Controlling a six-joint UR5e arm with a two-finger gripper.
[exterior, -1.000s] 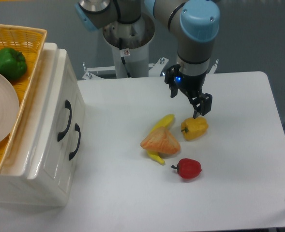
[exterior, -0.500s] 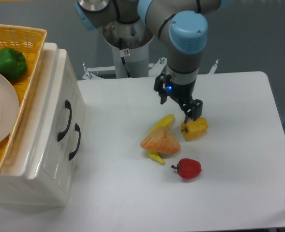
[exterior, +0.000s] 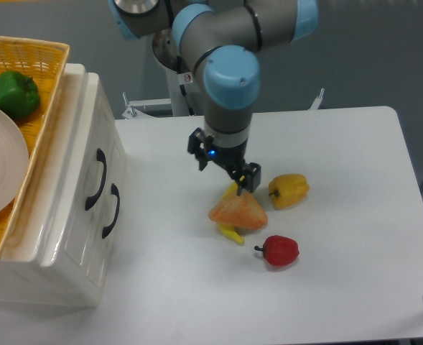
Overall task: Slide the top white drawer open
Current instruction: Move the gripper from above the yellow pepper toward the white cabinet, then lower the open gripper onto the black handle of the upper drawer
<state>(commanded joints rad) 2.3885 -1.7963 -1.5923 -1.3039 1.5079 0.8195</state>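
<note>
Movement leftward: the end effector [exterior: 225, 167] has travelled across the table [exterior: 340, 237] from beside the yellow pepper [exterior: 289, 190] to above the orange wedge [exterior: 238, 210] and banana [exterior: 232, 232], nearer the cabinet [exterior: 60, 237]. Fingers spread, nothing held. Top white drawer [exterior: 78, 169] sits shut at the cabinet's upper front, its black handle [exterior: 98, 178] facing the arm, untouched. Gap to the handle is narrowing but real; I judge this an approach, grasp not yet begun. Red pepper [exterior: 279, 250] lies off the path.
</note>
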